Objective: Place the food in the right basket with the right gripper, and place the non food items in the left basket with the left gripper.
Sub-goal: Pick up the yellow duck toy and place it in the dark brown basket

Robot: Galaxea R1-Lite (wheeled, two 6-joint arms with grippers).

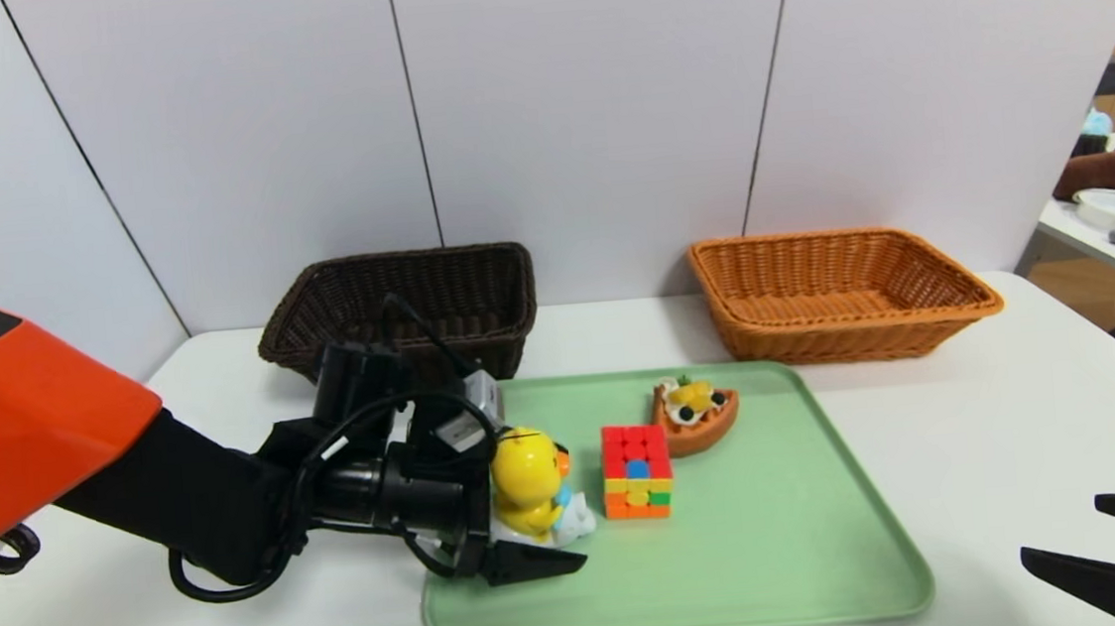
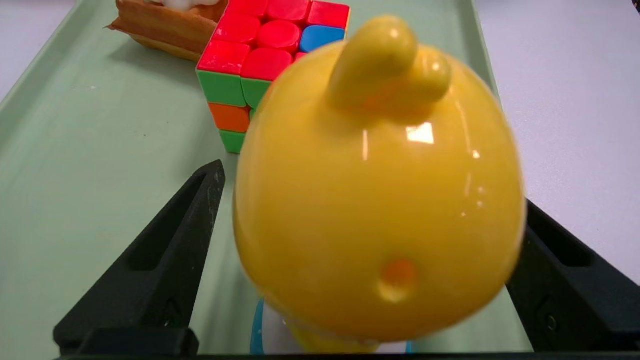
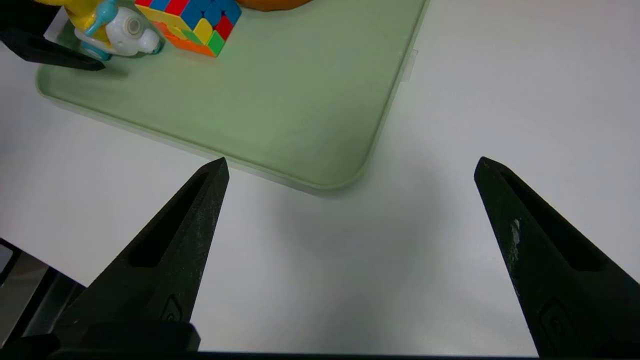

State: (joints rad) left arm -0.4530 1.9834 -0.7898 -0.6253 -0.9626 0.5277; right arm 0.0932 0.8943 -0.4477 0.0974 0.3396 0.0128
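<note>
glossy yellow plastic duck (image 2: 380, 200), shiny plastic puzzle cube (image 1: 637, 471), rough woven wicker baskets (image 1: 847, 325), smooth green tray (image 1: 766, 555)

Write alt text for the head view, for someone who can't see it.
The robot's open left gripper straddles a yellow duck on a white scooter on a green tray, beside a puzzle cube and toy pastry. Dark and orange baskets stand behind; the right gripper waits at right.

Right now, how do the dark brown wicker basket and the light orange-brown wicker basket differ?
The dark brown basket looks deeper; the orange-brown basket looks shallower. The dark one stands left, behind the left arm; the orange one stands right, unobstructed. Both are wicker.
</note>
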